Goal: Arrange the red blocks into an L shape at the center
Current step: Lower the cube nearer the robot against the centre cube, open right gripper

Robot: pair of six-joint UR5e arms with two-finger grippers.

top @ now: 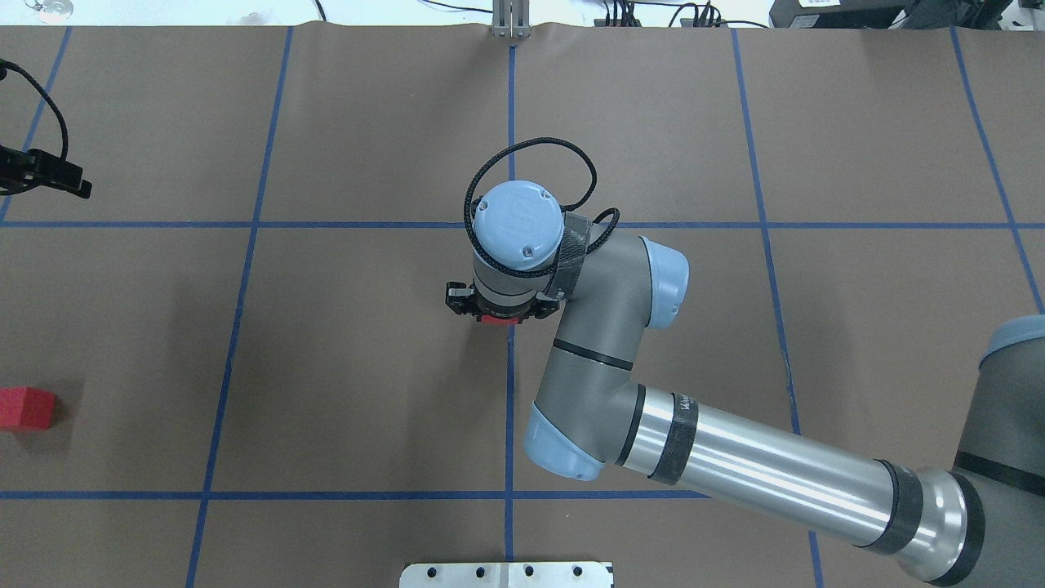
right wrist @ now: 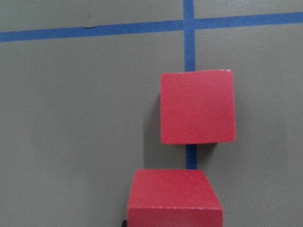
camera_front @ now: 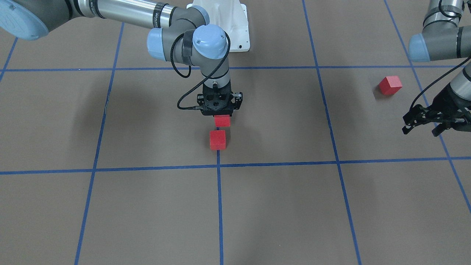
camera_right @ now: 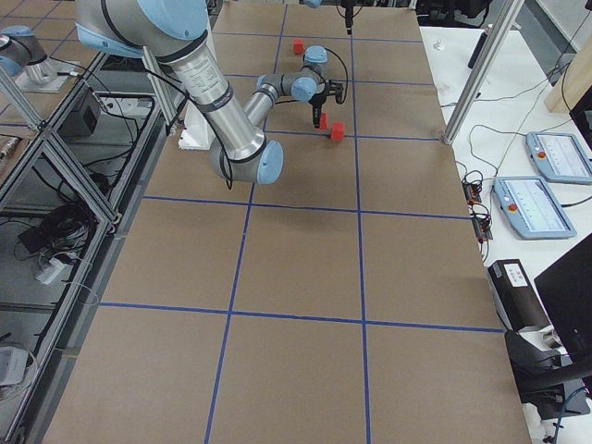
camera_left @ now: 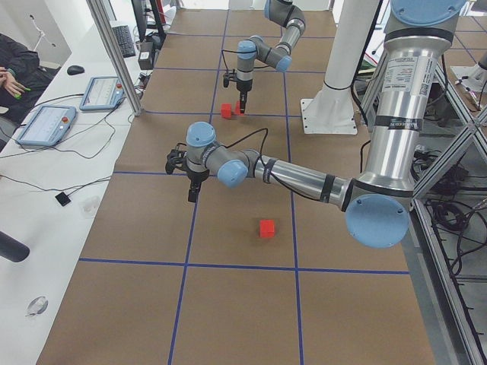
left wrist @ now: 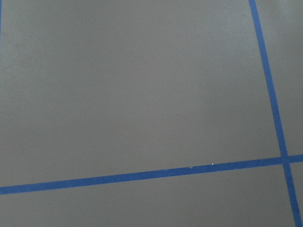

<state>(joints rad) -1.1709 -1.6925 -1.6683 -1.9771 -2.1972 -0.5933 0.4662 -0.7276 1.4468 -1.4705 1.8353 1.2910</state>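
Just behind the center [camera_front: 218, 165], first red block [camera_front: 217, 140] down on the table [camera_front: 110, 206]; next, second red block [camera_front: 222, 121] clamped in right gripper [camera_front: 222, 117] jaws, likely to knock the first if lowered skewed; farthest, third red block [camera_front: 390, 85] near left gripper [camera_front: 419, 123], jaws seemingly wide.
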